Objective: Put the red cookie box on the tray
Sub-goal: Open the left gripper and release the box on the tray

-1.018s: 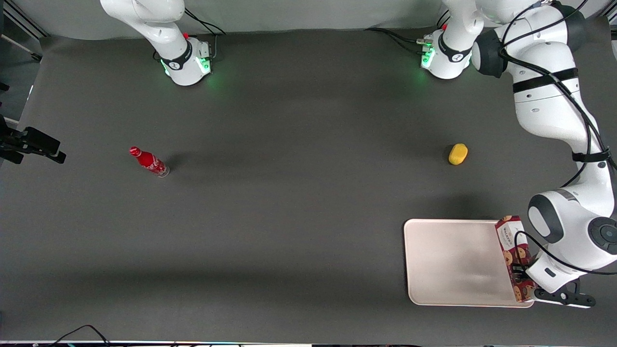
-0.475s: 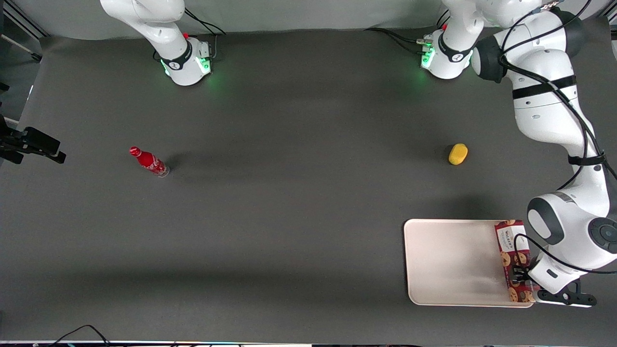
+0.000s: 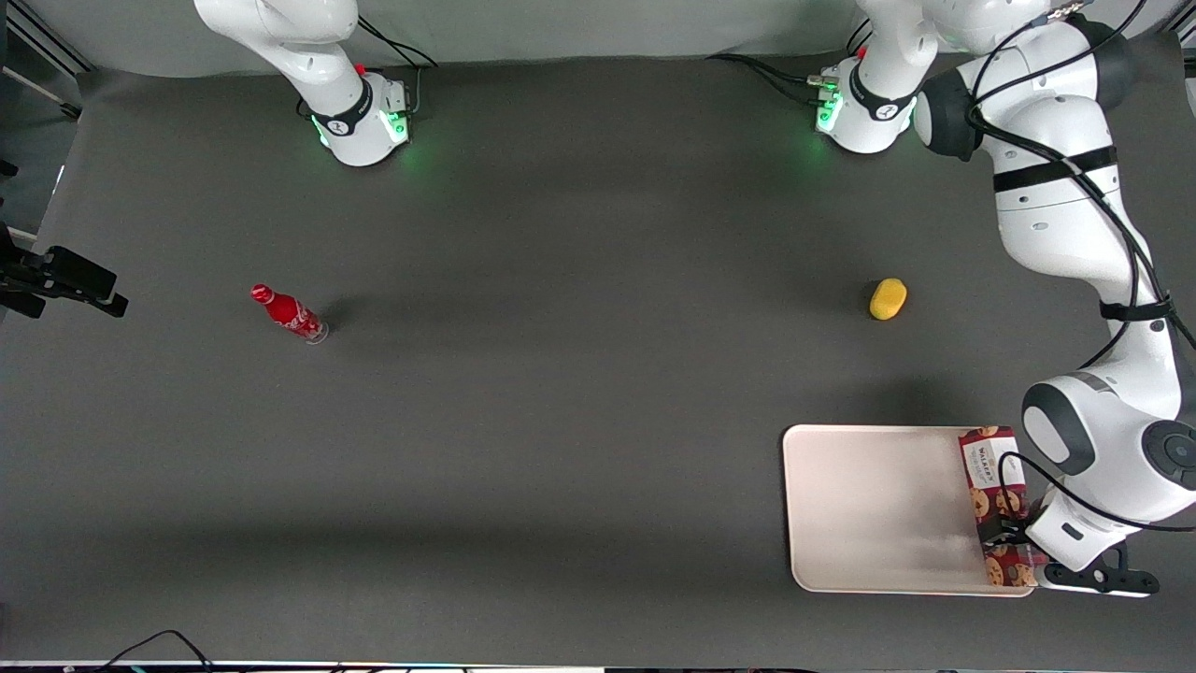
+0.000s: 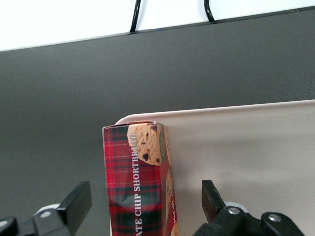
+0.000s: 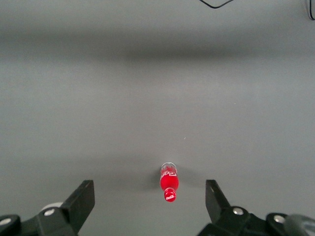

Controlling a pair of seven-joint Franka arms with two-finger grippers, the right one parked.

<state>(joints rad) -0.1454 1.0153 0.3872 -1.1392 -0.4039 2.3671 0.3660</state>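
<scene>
A dark grey tabletop fills the front view under flat studio light. At the lower right of that frame we find the left arm's claw low over the red cookie box; in the wrist view its two fingers stand wide apart, one on either flank of the carton, touching neither, so we read the claw as released. A second ago the box was tipped and its upper end leaned out over the rim; half a second ago it had settled flat, and now the fingers are spread around it. We judge the placement all but done, with only the arm's retreat left.

The box lies lengthwise along the edge of the tray at the working arm's end, and the wrist view shows its end at the tray's rounded corner, its outer side flush with or slightly over the rim; we cannot tell which. The tray holds nothing else.

Outward from there, a yellow object sits on the tabletop in the right half of the frame, above the tray, and a small red bottle stands at centre left, toward the parked arm's end.
</scene>
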